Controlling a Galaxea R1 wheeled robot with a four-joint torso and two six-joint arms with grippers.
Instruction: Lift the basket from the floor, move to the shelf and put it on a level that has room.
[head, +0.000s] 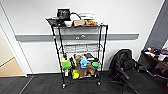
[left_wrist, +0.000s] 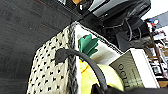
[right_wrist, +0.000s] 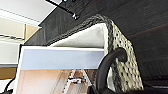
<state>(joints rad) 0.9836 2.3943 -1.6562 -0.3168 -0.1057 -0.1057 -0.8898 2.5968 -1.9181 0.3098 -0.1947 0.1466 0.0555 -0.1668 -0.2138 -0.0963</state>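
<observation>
The shelf (head: 103, 50) stands against the white wall straight ahead in the head view, a black wire rack on casters. Its level (head: 81, 47) second from the top looks bare; the top tier and the lower tier are crowded. The basket (left_wrist: 50, 72), cream weave with dark flecks, a grey braided rim and white lining, hangs above the floor (left_wrist: 22, 30). It holds a yellow pineapple toy (left_wrist: 87, 72) and a pale box (left_wrist: 132, 67). A dark handle (left_wrist: 82, 56) arcs up into my left gripper (left_wrist: 98, 88). The basket (right_wrist: 125, 65) has a second handle (right_wrist: 107, 65), which runs into my right gripper (right_wrist: 96, 90).
A black office chair (head: 125, 71) stands right of the shelf, with a cluttered desk (head: 156, 58) beyond it. An open doorway (head: 7, 60) is at the left. Dark carpet (head: 37, 86) stretches between me and the rack.
</observation>
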